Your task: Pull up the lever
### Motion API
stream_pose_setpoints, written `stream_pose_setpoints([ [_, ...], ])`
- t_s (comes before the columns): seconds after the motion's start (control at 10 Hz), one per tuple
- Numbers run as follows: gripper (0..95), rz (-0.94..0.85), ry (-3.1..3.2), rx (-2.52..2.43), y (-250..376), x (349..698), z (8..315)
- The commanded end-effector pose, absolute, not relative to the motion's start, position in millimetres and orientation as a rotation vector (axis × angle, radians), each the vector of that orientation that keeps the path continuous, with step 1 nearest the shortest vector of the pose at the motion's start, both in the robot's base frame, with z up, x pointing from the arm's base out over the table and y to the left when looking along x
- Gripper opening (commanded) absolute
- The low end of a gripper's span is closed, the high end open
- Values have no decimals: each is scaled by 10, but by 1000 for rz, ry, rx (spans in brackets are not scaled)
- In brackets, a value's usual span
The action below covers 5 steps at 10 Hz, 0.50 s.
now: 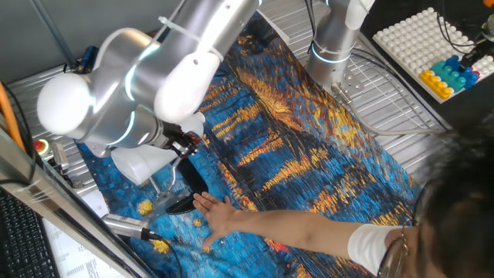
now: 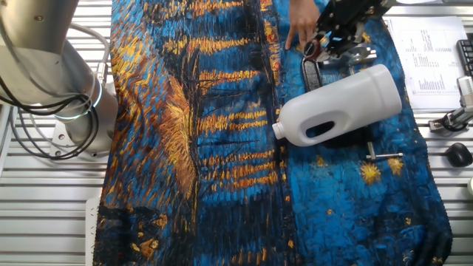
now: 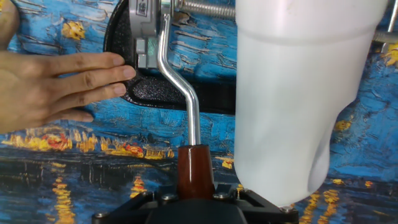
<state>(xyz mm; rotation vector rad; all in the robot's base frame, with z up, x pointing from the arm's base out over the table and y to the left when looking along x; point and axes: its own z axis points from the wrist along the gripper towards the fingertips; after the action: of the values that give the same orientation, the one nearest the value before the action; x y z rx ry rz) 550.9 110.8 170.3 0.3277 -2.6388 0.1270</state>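
Observation:
The lever is a bent silver arm rising from a metal clamp on a black base. It ends in a dark-red knob at the bottom of the hand view. My gripper is shut on that knob, with a finger on each side. In one fixed view the gripper hangs over the black base and the lever's silver arm is in plain sight. In the other fixed view the gripper sits at the far edge of the cloth.
A big white plastic bottle lies right beside the lever. A person's hand presses on the black base. A silver rod with a cable lies near the table edge. A blue-and-orange painted cloth covers the table.

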Motion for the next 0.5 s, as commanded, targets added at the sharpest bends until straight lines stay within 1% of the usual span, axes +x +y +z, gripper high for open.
stream_pose_setpoints([
  [0.1, 0, 123, -2643, 330, 1103, 5551, 1728],
  [0.5, 0, 105, -2663, 312, 1114, 5585, 1783],
])
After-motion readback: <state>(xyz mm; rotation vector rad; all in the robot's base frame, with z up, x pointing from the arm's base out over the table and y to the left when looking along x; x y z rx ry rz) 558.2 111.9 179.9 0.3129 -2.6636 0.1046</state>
